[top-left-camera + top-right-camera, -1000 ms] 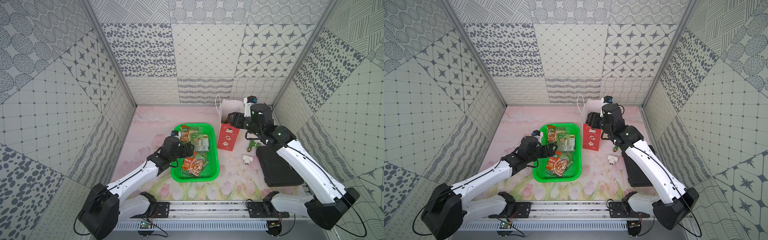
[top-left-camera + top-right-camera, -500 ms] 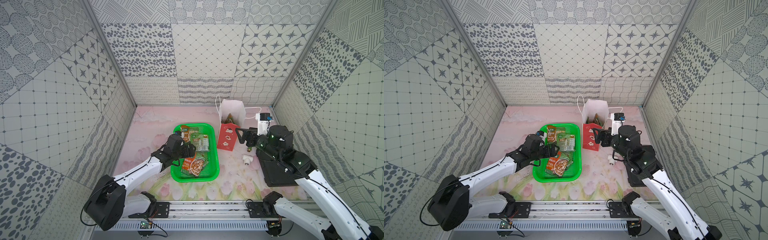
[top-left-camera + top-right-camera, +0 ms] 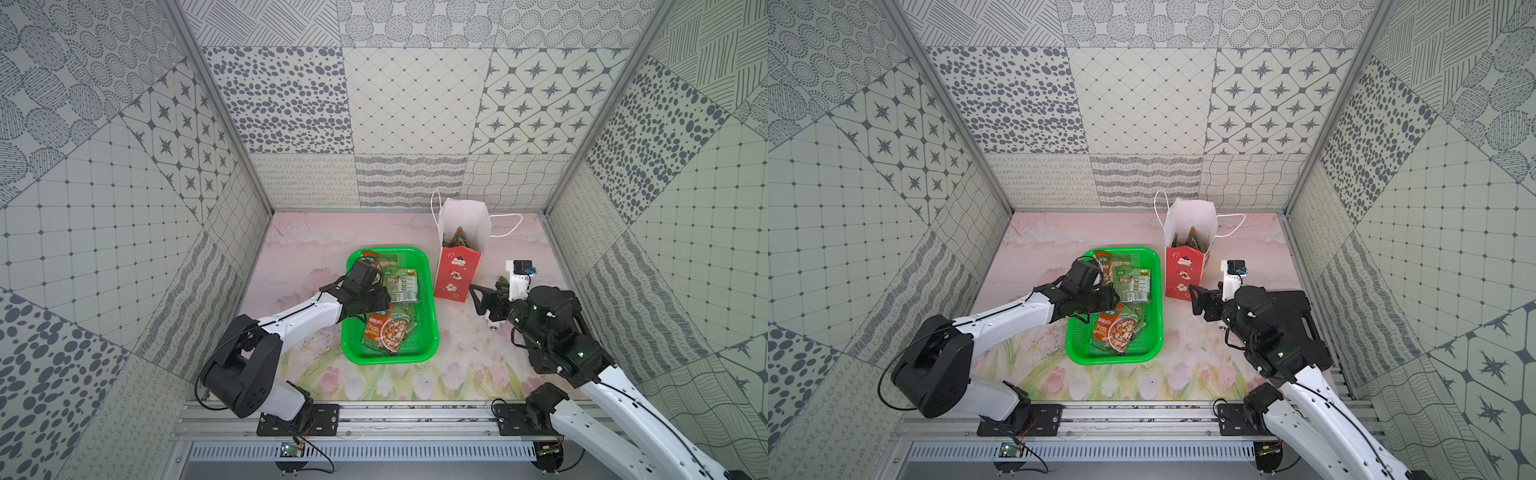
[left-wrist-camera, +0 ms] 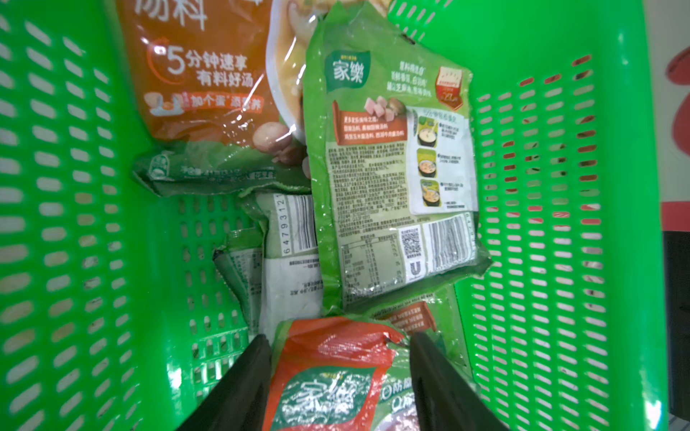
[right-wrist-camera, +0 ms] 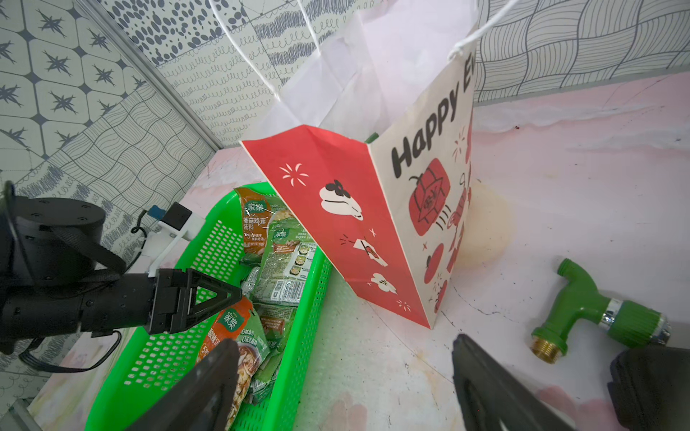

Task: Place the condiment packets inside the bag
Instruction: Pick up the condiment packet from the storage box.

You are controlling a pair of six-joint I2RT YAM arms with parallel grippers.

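4 or more flat, crinkly plastic condiment packets (image 3: 401, 284), green with orange or red areas, lie overlapping in the green perforated plastic basket (image 3: 390, 359) near the middle of the pink floral tabletop (image 3: 457, 374). Just beside the basket stands the small red paper gift bag (image 3: 457, 270), upright, mouth open, white cord handles splayed. Green and orange packet edges (image 3: 457, 240) show inside it in both top views; their count cannot be told.

Left end effector (image 4: 339, 336): down in the basket, jaws partly apart on either side of 1 orange-red and green packet (image 4: 328, 380), whose end fills the gap between them. Whether the hold is firm cannot be told.

Right end effector (image 3: 1198, 299): jaws wide apart, empty, low over the tabletop near the bag's base, touching neither bag nor basket.

Assessment: task part done. Some packets are bagged; the basket's load is outstanding, and it looks the larger share. The step in hand is judged to be pickup of the next packet by the left arm. 1 green-handled tap fitting (image 5: 597, 313) lies on the tabletop near the right end effector and is no part of the task.
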